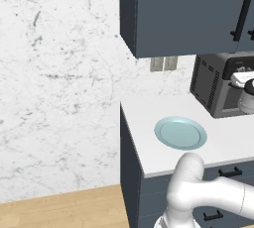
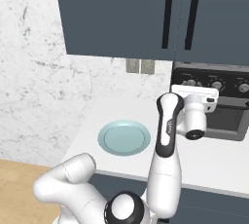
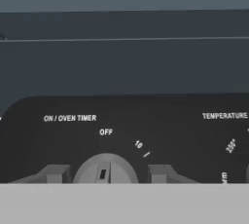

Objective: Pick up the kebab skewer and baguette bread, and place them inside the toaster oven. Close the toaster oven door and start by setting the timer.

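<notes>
The toaster oven (image 2: pixel 211 103) is seen at the back right of the white bench (image 1: pixel 149 115), against the marble wall and under the dark upper cabinets (image 2: pixel 146 13). Its slotted vent side (image 1: pixel 204 81) is turned toward the left end of the bench. The toaster oven door (image 2: pixel 224 121) is seen upright against the oven's front, below the black control strip (image 2: pixel 214 79).

The end effector (image 3: pixel 104 173) is held level at the control strip, and the white hand (image 2: pixel 194 102) is seen in front of the oven's upper left part. In the hand view, the timer (image 3: pixel 104 170) is found between the two fingers (image 3: pixel 57 173), one on each side of the round knob and very close to it. Whether the fingers are pressed onto the knob cannot be told. The words ON / OVEN TIMER and OFF are printed above the knob, and its dark marker is pointed up toward OFF. A TEMPERATURE label is printed further right on the strip.

A pale blue plate (image 1: pixel 180 133) lies near the front edge of the bench, left of the oven and well apart from it. Two wall outlets (image 2: pixel 140 65) are set into the wall beside the oven's top left corner.
</notes>
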Tool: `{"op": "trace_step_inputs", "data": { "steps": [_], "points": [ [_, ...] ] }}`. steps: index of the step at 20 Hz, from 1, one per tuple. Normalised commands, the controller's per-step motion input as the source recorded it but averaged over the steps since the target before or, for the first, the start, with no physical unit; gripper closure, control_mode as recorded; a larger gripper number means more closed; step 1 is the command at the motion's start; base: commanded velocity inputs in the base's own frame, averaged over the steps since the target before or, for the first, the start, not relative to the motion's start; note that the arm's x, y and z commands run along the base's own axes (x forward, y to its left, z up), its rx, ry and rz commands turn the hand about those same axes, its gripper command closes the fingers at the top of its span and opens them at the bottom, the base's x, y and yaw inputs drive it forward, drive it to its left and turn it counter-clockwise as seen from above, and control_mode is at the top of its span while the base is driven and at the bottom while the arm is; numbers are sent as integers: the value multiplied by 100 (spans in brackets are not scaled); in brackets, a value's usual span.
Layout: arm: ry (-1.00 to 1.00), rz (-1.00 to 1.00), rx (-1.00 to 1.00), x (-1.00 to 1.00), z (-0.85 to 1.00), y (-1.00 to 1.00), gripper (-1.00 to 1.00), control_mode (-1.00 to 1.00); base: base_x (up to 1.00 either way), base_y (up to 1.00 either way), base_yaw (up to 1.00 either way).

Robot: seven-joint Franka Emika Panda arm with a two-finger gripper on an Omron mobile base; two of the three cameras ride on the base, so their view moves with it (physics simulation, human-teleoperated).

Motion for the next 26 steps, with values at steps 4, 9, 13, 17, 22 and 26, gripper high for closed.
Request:
{"op": "trace_step_inputs", "data": {
  "steps": [4,9,13,17,22,26],
  "points": [
    [-1,0,0,0,0,11,100,-100,0,0,0],
    [0,1,0,0,0,7,100,-100,0,0,0],
    [0,2,0,0,0,6,100,-100,0,0,0],
    [0,1,0,1,0,1,100,-100,0,0,0],
    [0,0,6,4,0,0,100,-100,0,0,0],
    [0,0,14,2,0,0,100,-100,0,0,0]
  ]
}}
